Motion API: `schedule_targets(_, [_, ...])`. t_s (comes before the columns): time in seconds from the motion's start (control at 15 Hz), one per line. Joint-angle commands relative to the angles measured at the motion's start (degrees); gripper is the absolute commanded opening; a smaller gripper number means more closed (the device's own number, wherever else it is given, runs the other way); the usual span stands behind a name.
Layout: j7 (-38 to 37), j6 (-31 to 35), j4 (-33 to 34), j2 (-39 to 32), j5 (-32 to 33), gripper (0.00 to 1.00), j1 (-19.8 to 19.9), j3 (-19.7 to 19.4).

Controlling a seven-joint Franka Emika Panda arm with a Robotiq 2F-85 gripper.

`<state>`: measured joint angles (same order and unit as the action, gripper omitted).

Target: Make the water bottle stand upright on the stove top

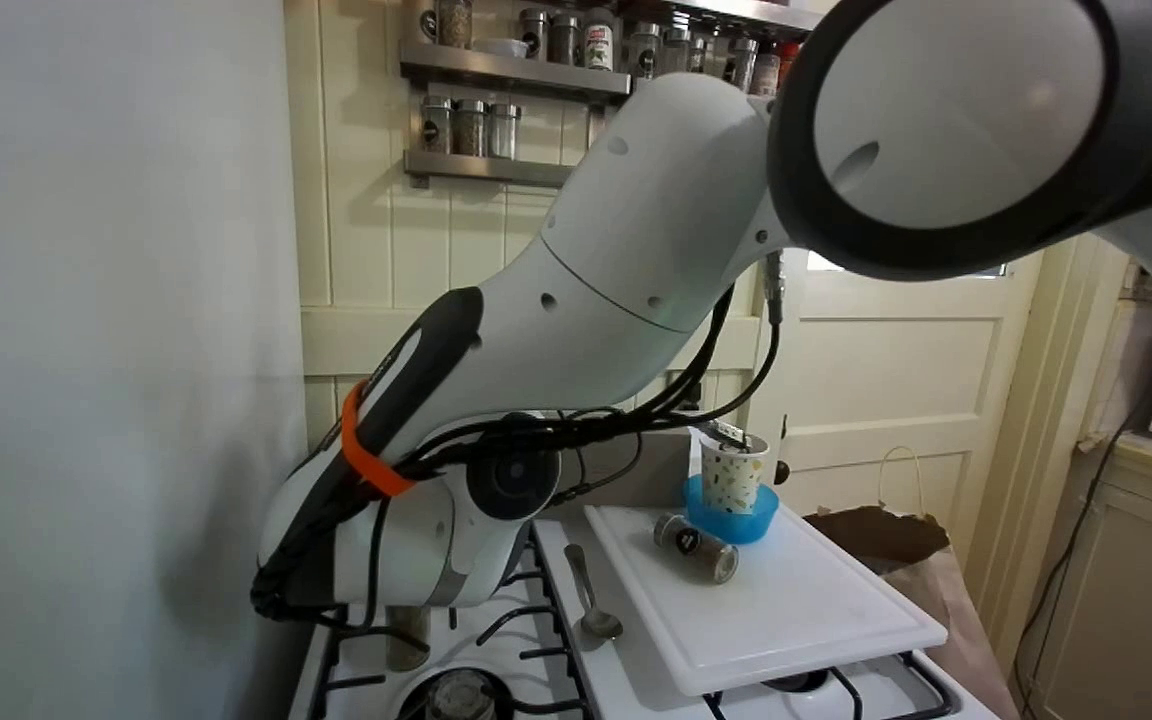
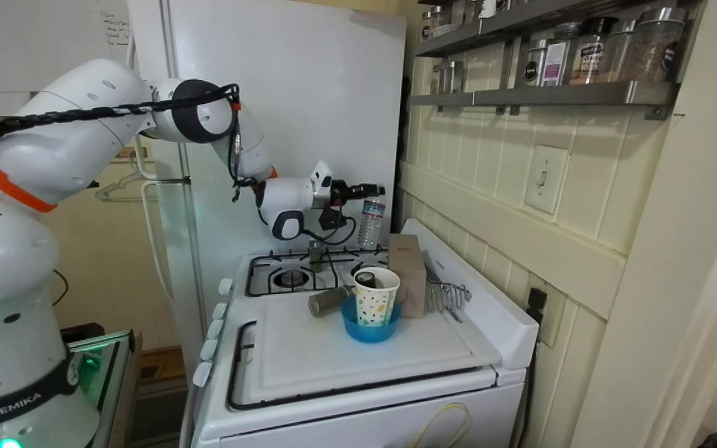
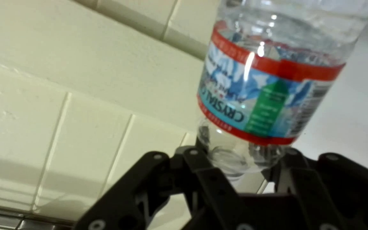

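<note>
A black gripper [image 3: 244, 155] is clamped on the upper end of a clear water bottle [image 2: 370, 225], held nearly upright, leaning slightly, over the uncovered end of the stove top [image 2: 238, 311]; whether its base touches there, I cannot tell. Across the stove top's opposite end, a white cutting board [image 2: 309, 361] carries a blue bowl [image 2: 368, 334] with a speckled cup [image 2: 375, 309] inside.

Bent arm [image 2: 209, 118], clamped end effector [image 2: 372, 190] nearly level

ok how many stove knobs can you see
5 in an exterior view, lining the front of the stove top: farthest knob, second knob, middle knob, fourth knob, nearest knob. None looks hidden.
</note>
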<state>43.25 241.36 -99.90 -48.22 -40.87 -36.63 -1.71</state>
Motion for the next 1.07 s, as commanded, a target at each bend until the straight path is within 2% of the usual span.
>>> schedule_targets(0.0, [-0.9, 1.8, 1.1, -1.6, 0.6, 0.13, 1.9, 1.9])
schedule_targets(0.53, [-5.8, 1.2, 6.5, -6.8, 3.6, 0.13, 3.7, 3.3])
schedule_targets(1.0, [-6.4, 0.4, 9.7, -9.3, 5.0, 0.13, 4.4, 3.8])
